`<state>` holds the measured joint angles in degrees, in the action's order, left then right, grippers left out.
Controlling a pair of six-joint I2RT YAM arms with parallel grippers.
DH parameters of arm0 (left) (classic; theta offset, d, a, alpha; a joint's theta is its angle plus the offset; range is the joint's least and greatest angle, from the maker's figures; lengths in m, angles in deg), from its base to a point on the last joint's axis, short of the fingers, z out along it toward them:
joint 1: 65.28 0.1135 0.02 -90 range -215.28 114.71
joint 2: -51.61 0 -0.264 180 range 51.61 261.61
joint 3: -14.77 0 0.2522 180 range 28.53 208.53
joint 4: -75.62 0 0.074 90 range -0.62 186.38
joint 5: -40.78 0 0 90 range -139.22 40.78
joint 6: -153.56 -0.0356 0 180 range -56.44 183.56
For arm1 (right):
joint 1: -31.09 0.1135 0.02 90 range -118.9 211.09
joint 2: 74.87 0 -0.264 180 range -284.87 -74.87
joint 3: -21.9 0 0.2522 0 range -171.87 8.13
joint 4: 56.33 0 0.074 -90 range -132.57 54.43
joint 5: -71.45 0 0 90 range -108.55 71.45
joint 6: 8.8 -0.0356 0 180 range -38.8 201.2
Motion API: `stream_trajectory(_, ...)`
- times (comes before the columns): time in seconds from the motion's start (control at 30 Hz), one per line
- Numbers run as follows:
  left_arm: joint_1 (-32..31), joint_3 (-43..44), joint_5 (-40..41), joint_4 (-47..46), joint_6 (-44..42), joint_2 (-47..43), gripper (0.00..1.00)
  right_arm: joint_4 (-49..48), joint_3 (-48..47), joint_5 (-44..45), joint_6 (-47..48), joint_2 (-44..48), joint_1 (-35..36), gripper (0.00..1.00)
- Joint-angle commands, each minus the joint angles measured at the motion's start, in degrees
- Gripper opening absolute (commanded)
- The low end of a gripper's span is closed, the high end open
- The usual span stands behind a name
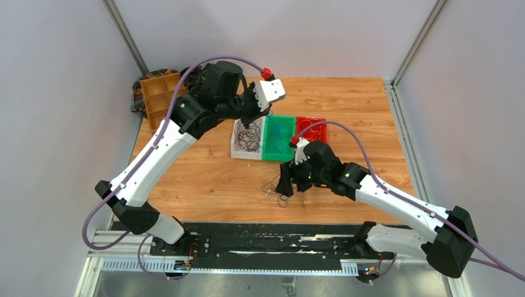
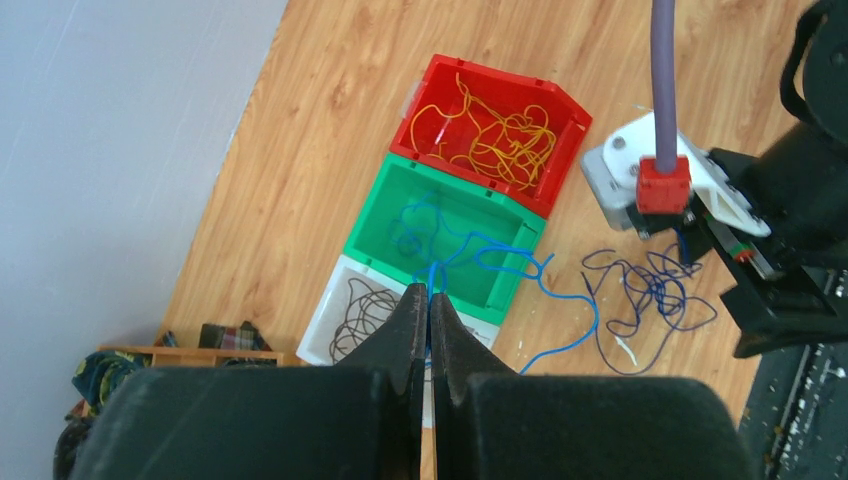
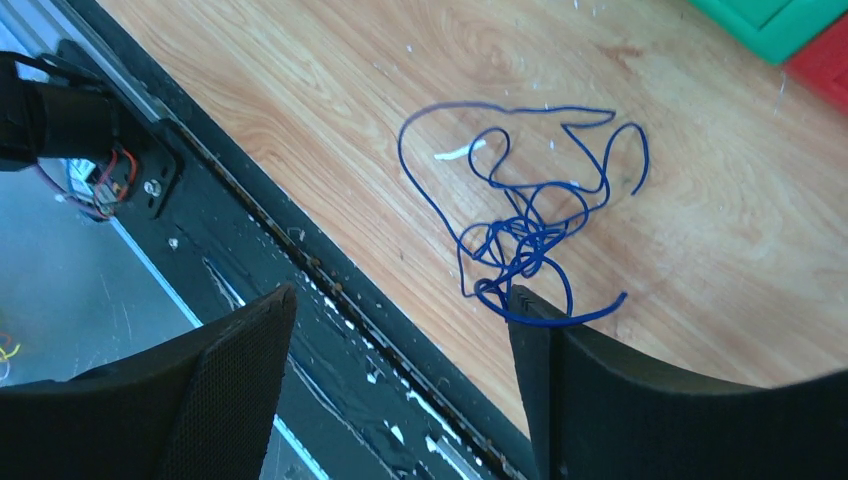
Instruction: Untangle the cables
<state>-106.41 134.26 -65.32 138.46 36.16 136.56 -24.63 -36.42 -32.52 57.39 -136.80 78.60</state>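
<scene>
1. The left fingers (image 2: pixel 405 335) are pressed together, pinching a light blue cable (image 2: pixel 470 250) at their tips.
2. From the fingertips, this cable runs ahead into the green bin (image 2: pixel 375 215) and loops there. It then crosses the bin's rim to the right of the fingers and hangs in the air, curving back toward them.
3. Beyond the green bin, farther from the left fingers, the red bin (image 2: pixel 500 78) holds yellow-orange cables (image 2: pixel 490 130).
4. The white bin (image 2: pixel 320 320), just left of the fingertips, holds dark cables (image 2: pixel 365 305). The three bins stand side by side, touching.
5. The right fingers (image 3: pixel 240 370) are spread wide and hold nothing.
6. A loose tangle (image 3: pixel 525 235) of dark blue cable lies flat on the worktop just ahead of the right fingers. One free end curves past the tip of the finger on the right of that view, and I cannot tell whether it touches.
7. From the left wrist, the same tangle lies right of the left fingers, near the hanging light blue cable. The two do not touch.
</scene>
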Motion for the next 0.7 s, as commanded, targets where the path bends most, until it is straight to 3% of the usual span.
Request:
stream_trajectory(0.0, -0.5, -1.0, 2.3, -5.8, -0.2, 3.2, 0.01, 13.5, -3.1, -2.6, 0.4, -3.4, -1.1, 0.77)
stream_trajectory(0.23, -0.5, -3.6, 6.0, -13.3, -0.2, 10.0, 0.00, 18.0, -2.3, -7.5, -0.7, -1.6, -4.3, 0.73)
stream_trajectory(0.67, -0.5, -6.7, 16.6, -26.0, -4.0, 21.3, 0.00, 14.7, 4.3, 3.1, -6.9, 11.4, -6.5, 0.71)
